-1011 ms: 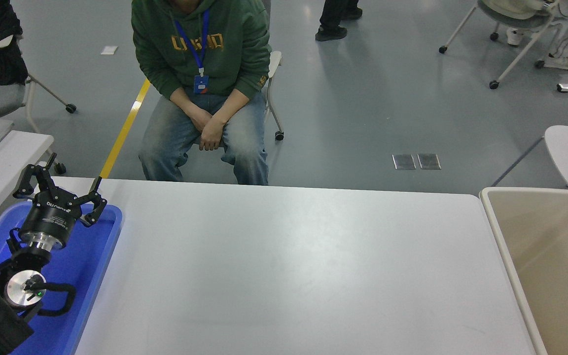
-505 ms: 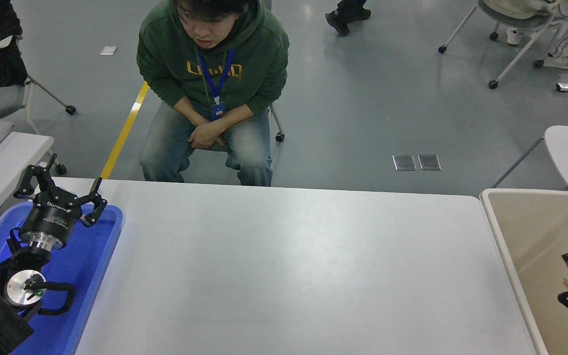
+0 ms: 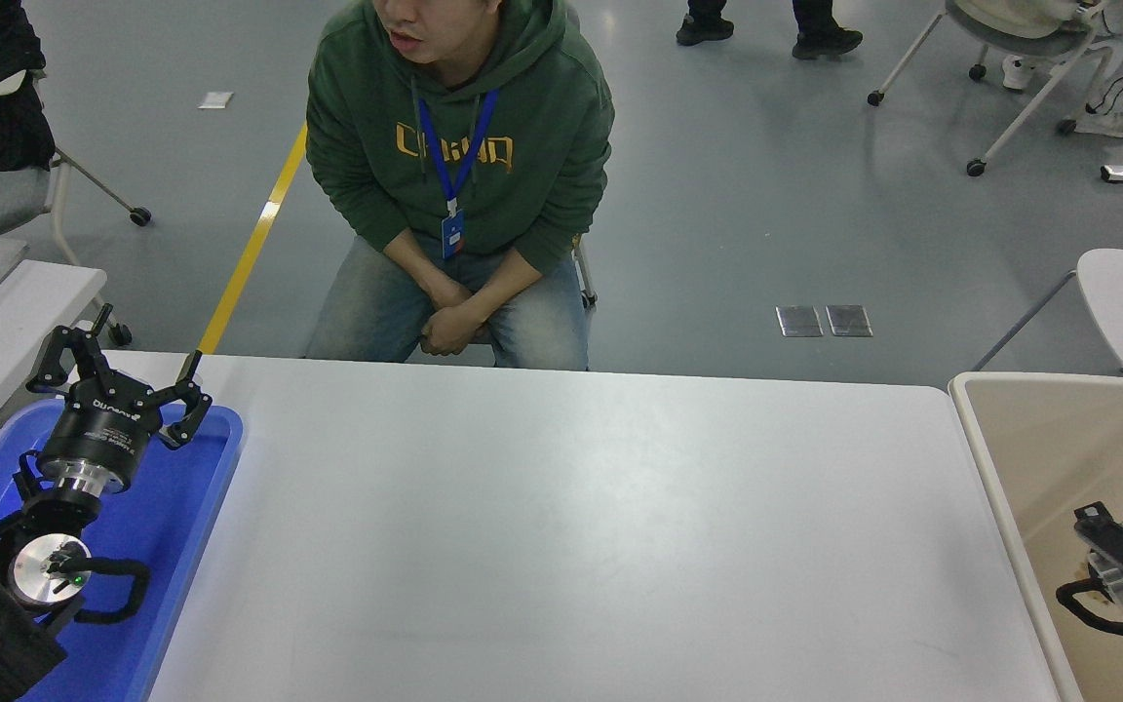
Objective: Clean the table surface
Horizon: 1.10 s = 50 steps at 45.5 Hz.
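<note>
Two tools are seen: the left tool, fingers spread apart, is parked over a blue tray; the right tool is over a beige bin, and whether it is apart or together cannot be told. Between them the white worktop is spread, with nothing lying on it. Clearing is judged nearly done; next, a check for leftovers is called for.
</note>
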Each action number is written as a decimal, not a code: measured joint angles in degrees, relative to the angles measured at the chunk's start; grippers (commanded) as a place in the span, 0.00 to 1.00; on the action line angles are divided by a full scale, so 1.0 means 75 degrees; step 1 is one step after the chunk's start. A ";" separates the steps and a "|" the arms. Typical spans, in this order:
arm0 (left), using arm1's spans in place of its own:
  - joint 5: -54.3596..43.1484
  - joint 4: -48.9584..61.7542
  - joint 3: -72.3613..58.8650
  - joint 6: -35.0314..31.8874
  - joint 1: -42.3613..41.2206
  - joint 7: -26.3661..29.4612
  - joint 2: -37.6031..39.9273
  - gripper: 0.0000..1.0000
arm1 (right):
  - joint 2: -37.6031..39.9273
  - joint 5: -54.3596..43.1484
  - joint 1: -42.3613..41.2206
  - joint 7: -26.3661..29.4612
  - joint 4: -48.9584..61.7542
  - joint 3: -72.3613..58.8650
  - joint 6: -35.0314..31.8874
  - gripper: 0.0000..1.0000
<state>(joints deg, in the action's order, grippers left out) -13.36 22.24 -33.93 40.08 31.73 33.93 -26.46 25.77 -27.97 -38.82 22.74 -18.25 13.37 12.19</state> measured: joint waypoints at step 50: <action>0.0000 0.0000 0.0000 0.0000 0.0002 0.0000 0.0001 1.00 | 0.0990 0.1098 0.0182 -0.1905 -0.4422 0.4326 -0.1495 1.00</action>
<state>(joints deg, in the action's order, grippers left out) -13.36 22.23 -33.93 40.08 31.74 33.93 -26.45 33.20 -19.73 -37.45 8.45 -51.41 45.81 0.98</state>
